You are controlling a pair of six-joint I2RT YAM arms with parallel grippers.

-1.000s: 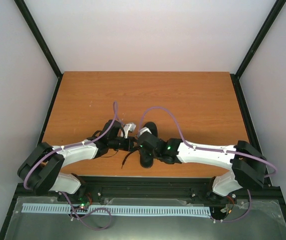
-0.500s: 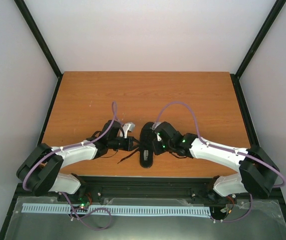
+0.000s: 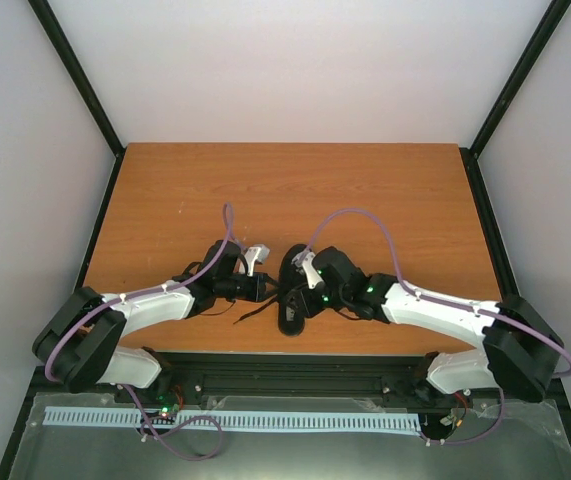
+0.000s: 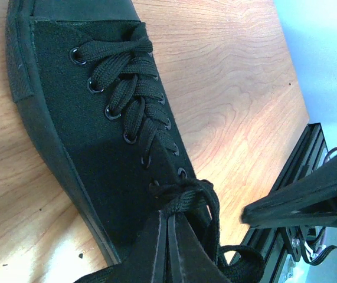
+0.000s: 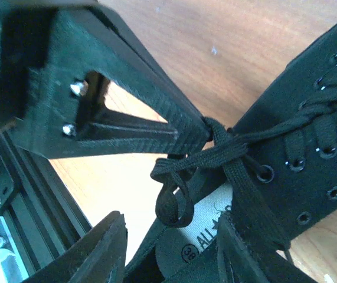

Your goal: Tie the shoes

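A small all-black low shoe (image 3: 291, 300) lies near the table's front edge, between the two arms; it also shows in the left wrist view (image 4: 91, 141) and the right wrist view (image 5: 310, 153). My left gripper (image 4: 169, 219) is shut on a black lace (image 4: 189, 197) at the knot by the top eyelets; it sits just left of the shoe (image 3: 265, 288). My right gripper (image 5: 171, 236) is open over the shoe's heel opening, its fingers either side of a hanging lace loop (image 5: 174, 203); in the top view it sits at the shoe's right side (image 3: 305, 283).
The wooden table (image 3: 365, 200) ends at a black rail (image 3: 295, 365) just in front of the shoe. A loose lace end (image 3: 250, 315) trails on the wood left of the shoe. Grey walls enclose the table.
My right arm has swung outward to the right and its gripper now sits at the shoe's right side, over the upper part. The left arm has stayed put.
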